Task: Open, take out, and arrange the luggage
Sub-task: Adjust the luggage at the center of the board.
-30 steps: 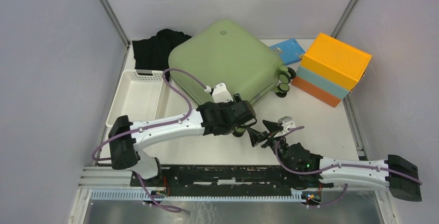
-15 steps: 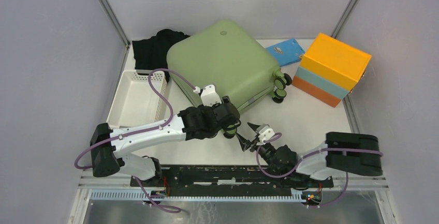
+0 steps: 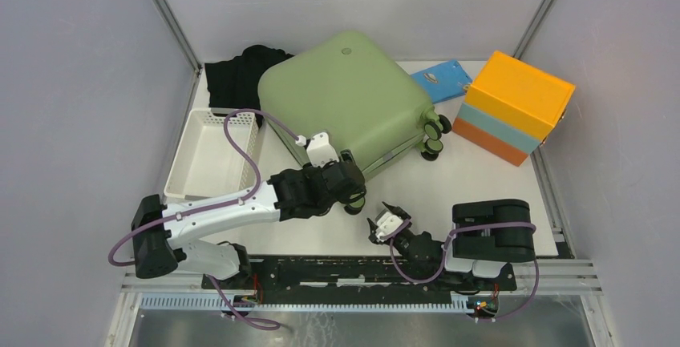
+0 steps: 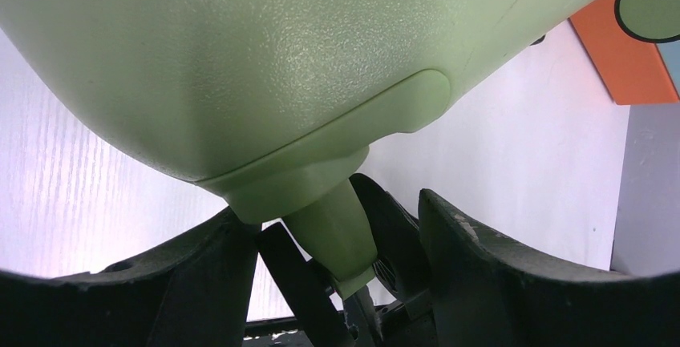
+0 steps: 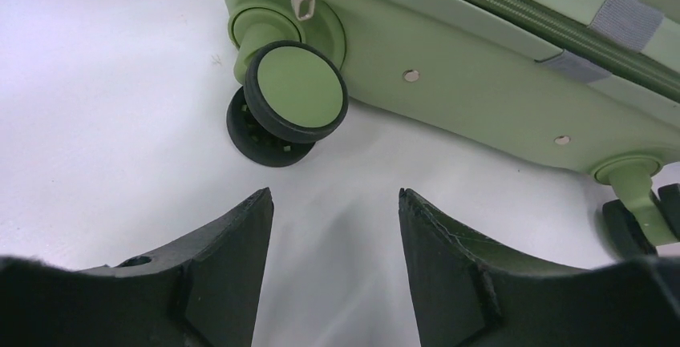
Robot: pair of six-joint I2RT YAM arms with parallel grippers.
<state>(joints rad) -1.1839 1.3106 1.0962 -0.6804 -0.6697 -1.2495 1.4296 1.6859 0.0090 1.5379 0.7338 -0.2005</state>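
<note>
The sage-green luggage lies closed and flat at the back centre of the table, its black wheels toward the front and right. My left gripper is at its near front corner, shut on the caster wheel there. In the left wrist view the green wheel stem and its two black discs sit between the fingers, under the luggage shell. My right gripper hovers low near the front edge, open and empty. It faces another caster wheel and the zip edge.
A white perforated basket stands at the left. Black cloth lies behind it, by the luggage. An orange and light-blue box sits at the right, with a flat blue item beside it. The right arm is folded close to its base.
The right arm has folded back toward its base, its jaws narrowing a little. The left arm has drawn back and left with the wheel, and the luggage has shifted slightly left.
</note>
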